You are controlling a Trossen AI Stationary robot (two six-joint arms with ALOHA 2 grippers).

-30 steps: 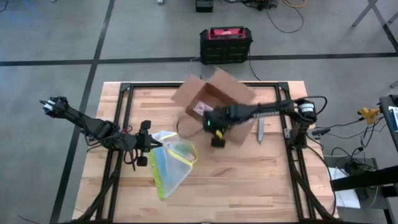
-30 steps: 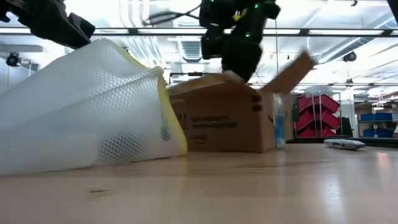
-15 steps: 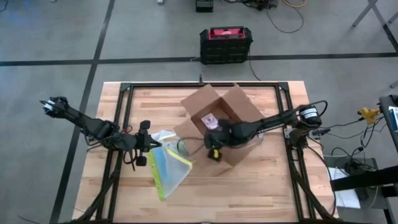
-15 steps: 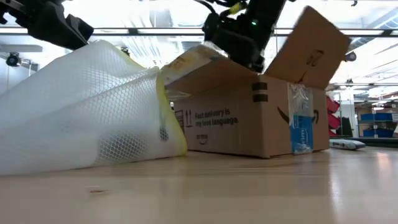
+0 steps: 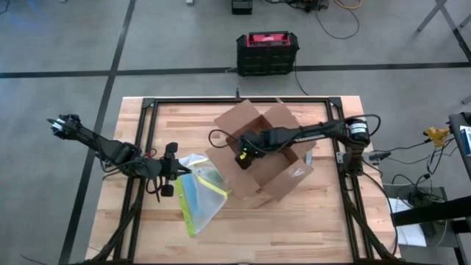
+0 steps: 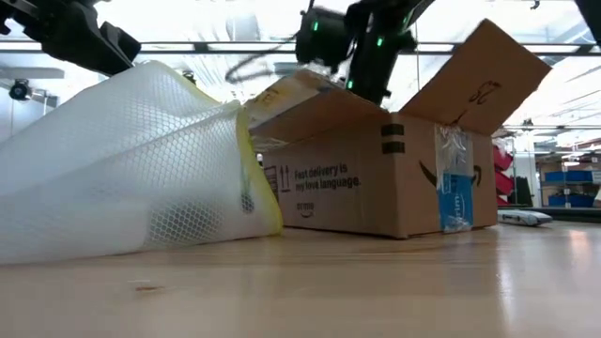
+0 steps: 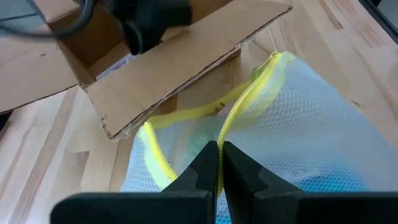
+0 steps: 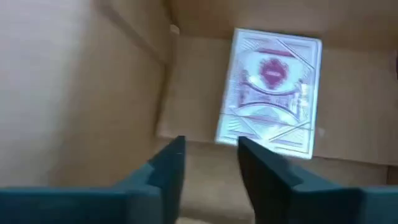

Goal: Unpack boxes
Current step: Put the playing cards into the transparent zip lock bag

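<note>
The brown cardboard box (image 5: 259, 156) stands on the table's middle with its flaps open; in the low view the box (image 6: 376, 178) rests flat on its bottom. Inside lies a white packet with a red print (image 8: 271, 93). My right gripper (image 5: 241, 152) hangs open over the box's opening, pointing down at the packet, its fingers (image 8: 168, 165) touching nothing. To the box's left lies the clear yellow-edged mesh pouch (image 5: 200, 193). My left gripper (image 5: 175, 171) is shut on the pouch's edge. My left gripper pinches the pouch's yellow zip edge (image 7: 225, 127) between its two fingers (image 7: 205, 169), which come slanting down from the table's left. That edge is held up off the table, and the pouch's body (image 6: 131, 169) slopes down from it and rests on the wood.
A black and red case (image 5: 266, 50) stands on the floor beyond the table's far edge. A small flat grey tool (image 6: 521, 218) lies on the table right of the box. A black metal frame (image 5: 151, 110) runs along the tabletop's sides. Bare wood lies toward the near edge.
The box, tilted near the far side a second ago, has come down flat nearer the table's middle, turned about, with its flaps spread open. My right gripper went toward the near edge with it, then back up over the opening, rolling its wrist.
</note>
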